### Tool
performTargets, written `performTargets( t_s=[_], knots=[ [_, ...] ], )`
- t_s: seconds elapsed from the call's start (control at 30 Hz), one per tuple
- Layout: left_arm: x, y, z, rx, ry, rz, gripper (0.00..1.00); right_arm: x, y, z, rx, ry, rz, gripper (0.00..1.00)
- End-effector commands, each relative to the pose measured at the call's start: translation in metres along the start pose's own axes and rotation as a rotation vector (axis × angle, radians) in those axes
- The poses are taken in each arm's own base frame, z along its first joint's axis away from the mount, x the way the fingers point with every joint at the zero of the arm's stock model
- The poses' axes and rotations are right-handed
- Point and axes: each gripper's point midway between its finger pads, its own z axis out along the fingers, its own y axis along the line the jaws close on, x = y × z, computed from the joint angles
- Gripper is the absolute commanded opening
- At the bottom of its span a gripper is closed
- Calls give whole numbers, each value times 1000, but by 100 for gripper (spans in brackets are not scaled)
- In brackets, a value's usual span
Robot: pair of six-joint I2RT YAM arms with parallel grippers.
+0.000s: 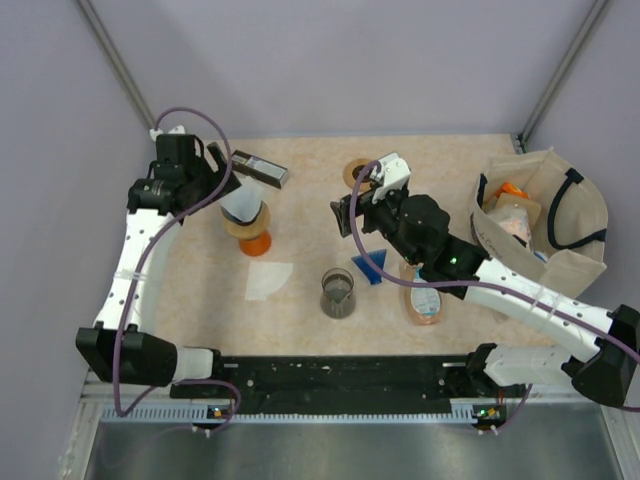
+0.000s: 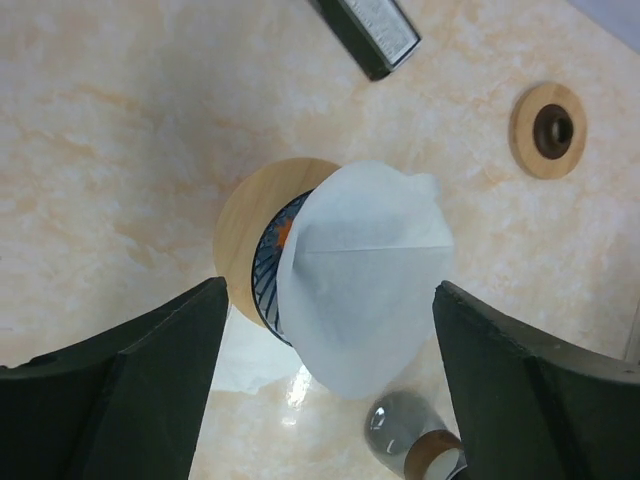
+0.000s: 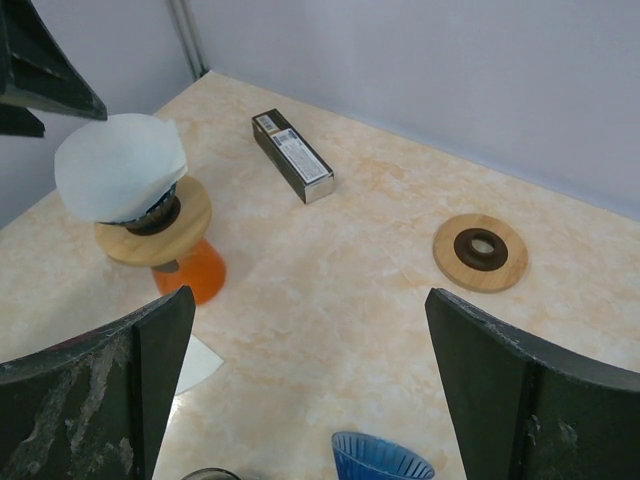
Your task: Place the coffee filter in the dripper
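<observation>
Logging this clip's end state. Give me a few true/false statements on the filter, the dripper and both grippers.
1. A filter sits in the dripper. True.
2. The left gripper is shut on the filter. False: it is open, with a finger on either side, clear of the filter.
3. The right gripper holds the ring. False: it is open and empty, and the ring lies on the table.
4. A second filter lies flat on the table. True.

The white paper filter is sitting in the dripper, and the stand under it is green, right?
Not quite. The filter does sit in the dripper, but the stand under it is orange, not green. The right wrist view shows it clearly.
</observation>
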Motion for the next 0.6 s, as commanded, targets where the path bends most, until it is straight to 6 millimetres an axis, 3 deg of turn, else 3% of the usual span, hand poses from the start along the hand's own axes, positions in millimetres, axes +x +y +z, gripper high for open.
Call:
performTargets(
  t_s=[0.0, 0.17, 0.4, 0.57],
  knots=[
    [-43, -24, -53, 116, -167, 54, 94, -15, -4, -4, 4, -49, 25, 99],
    [-46, -48, -57, 232, -146, 106, 94, -14, -5, -4, 12, -46, 20, 99],
    [-30, -67, -30, 282, -34, 156, 66, -14, -9, -5, 28, -46, 6, 99],
    [-13, -63, -4, 228, 53, 192, 45, -10, -12, -4, 44, -35, -6, 99]
  ],
)
